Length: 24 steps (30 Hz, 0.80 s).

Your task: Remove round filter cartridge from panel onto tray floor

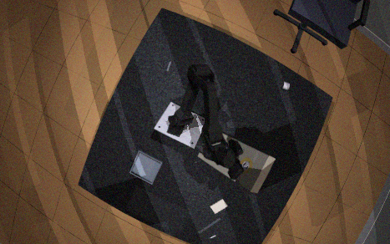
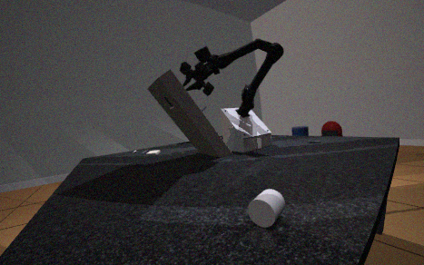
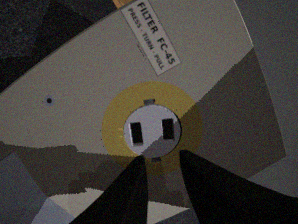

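The round white filter cartridge (image 3: 152,129) (image 1: 245,164) sits flush in the tilted beige service panel (image 3: 73,86) (image 1: 263,162) (image 2: 182,109), inside a yellow ring (image 3: 115,121). Two dark narrow slots show on its face. My gripper (image 3: 162,160) (image 1: 238,169) (image 2: 191,82) hovers just in front of the cartridge, apart from it. Its fingers stand nearly shut with a narrow gap and hold nothing. The grey square tray (image 1: 146,167) lies flat on the table, left of the panel.
The arm's white base plate (image 1: 165,122) (image 2: 245,131) stands behind the panel. A white cylinder (image 2: 267,207) (image 1: 286,85) lies on the dark table. A beige card (image 1: 218,205) lies near the front edge. A chair (image 1: 325,17) stands off the table.
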{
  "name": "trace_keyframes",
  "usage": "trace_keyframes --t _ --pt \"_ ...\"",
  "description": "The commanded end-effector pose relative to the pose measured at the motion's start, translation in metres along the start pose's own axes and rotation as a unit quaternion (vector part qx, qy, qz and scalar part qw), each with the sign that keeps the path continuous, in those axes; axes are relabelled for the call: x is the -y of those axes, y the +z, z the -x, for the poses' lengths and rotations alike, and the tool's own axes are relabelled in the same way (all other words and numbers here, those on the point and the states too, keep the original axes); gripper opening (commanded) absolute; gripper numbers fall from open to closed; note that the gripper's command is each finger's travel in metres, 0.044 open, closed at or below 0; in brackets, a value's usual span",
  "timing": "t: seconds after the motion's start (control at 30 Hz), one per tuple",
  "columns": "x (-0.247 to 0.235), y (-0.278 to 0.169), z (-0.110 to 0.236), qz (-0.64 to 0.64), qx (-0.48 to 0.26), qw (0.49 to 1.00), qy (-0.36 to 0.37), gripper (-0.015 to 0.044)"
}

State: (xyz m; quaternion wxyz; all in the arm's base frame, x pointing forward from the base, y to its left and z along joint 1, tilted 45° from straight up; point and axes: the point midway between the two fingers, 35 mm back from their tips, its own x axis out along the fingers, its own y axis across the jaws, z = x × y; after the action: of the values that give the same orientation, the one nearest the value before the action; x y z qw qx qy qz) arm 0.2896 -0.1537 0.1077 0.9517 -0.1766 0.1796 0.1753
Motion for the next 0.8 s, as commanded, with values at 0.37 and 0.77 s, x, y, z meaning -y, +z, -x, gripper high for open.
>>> trace_keyframes --t 0.37,0.77 --pt "-0.002 -0.001 -0.025 -0.005 -0.002 1.0 0.0 0.0094" --pt "-0.004 -0.001 -0.037 -0.005 0.001 1.0 -0.002 0.0094"
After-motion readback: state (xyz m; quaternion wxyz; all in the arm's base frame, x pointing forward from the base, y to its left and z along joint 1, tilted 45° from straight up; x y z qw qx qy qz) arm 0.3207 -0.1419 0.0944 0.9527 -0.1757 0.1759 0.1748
